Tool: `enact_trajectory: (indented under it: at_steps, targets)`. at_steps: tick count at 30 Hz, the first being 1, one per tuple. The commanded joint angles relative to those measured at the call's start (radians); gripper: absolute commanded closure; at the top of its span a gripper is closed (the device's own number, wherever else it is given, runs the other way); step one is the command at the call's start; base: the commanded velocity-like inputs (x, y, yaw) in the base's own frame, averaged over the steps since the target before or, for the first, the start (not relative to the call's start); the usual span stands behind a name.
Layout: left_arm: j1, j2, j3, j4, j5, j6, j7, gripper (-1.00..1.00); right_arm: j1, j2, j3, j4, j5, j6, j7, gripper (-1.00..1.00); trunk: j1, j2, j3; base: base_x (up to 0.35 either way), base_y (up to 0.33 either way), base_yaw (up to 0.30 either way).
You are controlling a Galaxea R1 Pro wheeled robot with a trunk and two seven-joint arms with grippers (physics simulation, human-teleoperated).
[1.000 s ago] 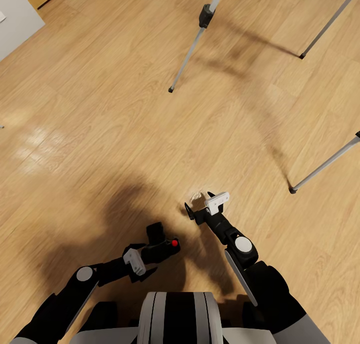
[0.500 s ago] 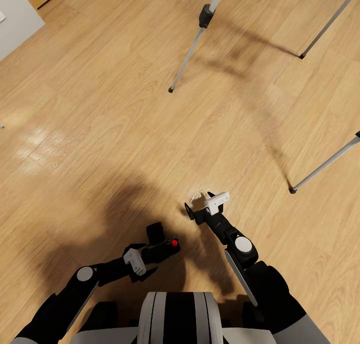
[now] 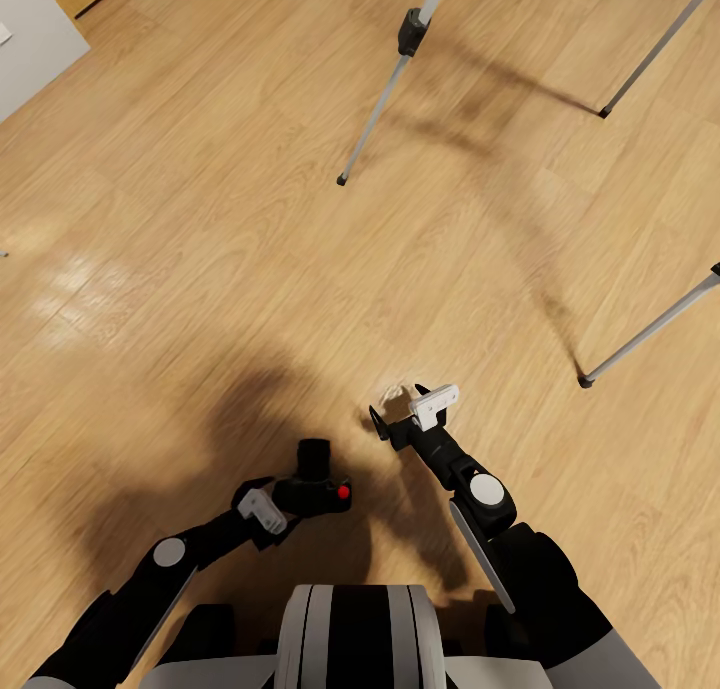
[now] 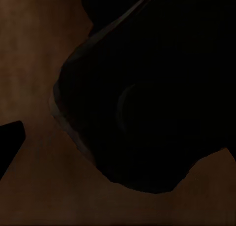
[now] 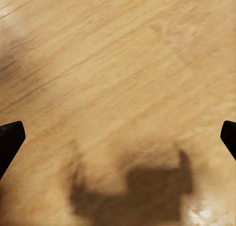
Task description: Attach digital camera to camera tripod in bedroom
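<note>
No brand, label or writing could be read on anything. In the head view one camera (image 3: 315, 484) sat in the lower centre of the frame, black, with a red dot on top and its short lens pointing up-frame; the left gripper (image 3: 283, 497) was open at its body, above the plank floor (image 3: 200, 219). The left wrist view was almost wholly dark (a black mass (image 4: 157, 88) pressed close to the lens, brown floor at one side). The right gripper (image 3: 398, 415) hung lower right of centre, empty, its jaws spread wide; in the right wrist view two black fingertips (image 5: 10, 140) stood at opposite edges over bare floor and a blocky shadow (image 5: 147, 184). Three legs of one tripod (image 3: 385, 94) showed along the top and right of the frame, well apart from the camera. A white panel (image 3: 30, 29) filled the upper-left corner.
</note>
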Motion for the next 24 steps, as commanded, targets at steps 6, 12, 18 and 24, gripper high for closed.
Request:
enact_trajectory:
  at_steps: [6, 12, 18, 24]
  targets:
    - [0.0, 0.0, -0.002, 0.004, -0.01, -0.006, 0.015, -1.0, 0.0, -0.001, 0.001, -0.002, 0.0, 0.005, 0.002, -1.0, 0.0, 0.0, 0.0, 0.0, 0.0, 0.0]
    - [0.0, 0.0, -0.002, 0.005, -0.01, -0.006, 0.019, -1.0, 0.0, -0.001, 0.001, -0.002, 0.0, 0.006, 0.002, -1.0, 0.0, 0.0, 0.0, 0.0, 0.0, 0.0]
    - [0.0, -0.001, -0.004, 0.006, -0.01, -0.006, 0.02, -1.0, 0.0, -0.001, 0.001, -0.002, 0.0, 0.005, 0.002, -1.0, 0.0, 0.0, 0.0, 0.0, 0.0, 0.0]
    - [0.0, -0.002, -0.008, 0.006, -0.01, -0.006, 0.021, -1.0, 0.0, -0.001, 0.001, -0.002, 0.0, 0.005, 0.002, -1.0, 0.0, 0.0, 0.0, 0.0, 0.0, 0.0]
